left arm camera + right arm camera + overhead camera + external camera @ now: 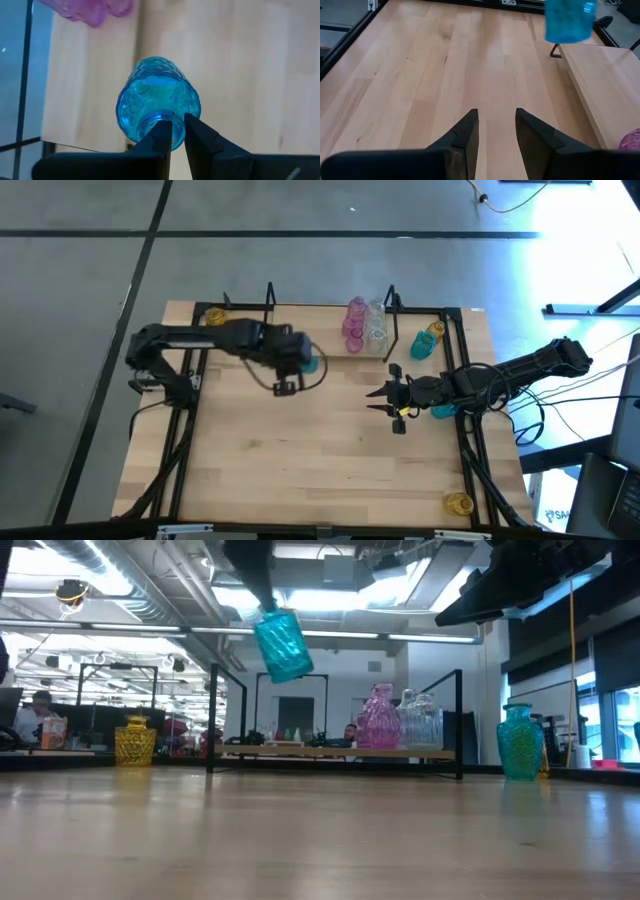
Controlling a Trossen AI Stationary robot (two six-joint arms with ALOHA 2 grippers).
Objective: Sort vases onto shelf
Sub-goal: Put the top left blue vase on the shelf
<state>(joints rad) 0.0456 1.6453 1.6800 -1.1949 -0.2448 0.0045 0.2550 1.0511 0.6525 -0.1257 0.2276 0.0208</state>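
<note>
My left gripper (300,363) hangs above the table's middle left, shut on a teal vase (282,643) held high off the wood. My right gripper (495,130) stands open over bare table at the middle right, holding nothing. The shelf (310,330) lies at the far edge, and two pink vases (353,325) and two clear vases (376,326) stand upright on its right end. Another teal vase (520,740) stands on the table just right of the shelf. A yellow vase (134,740) stands at the far left corner. My left gripper holds the teal vase by the rim of its mouth (167,120). One finger (161,134) seems to sit inside the mouth and the other (197,131) outside it. The fingers come steeply from above. The vase hangs below them, tilted, lifted clear of the table.
A second yellow vase (458,503) sits near the table's front right corner. A teal thing (440,412) shows beneath my right arm. The shelf's black wire uprights (270,300) rise at both short ends. The broad middle and near part of the wooden table (300,460) is bare.
</note>
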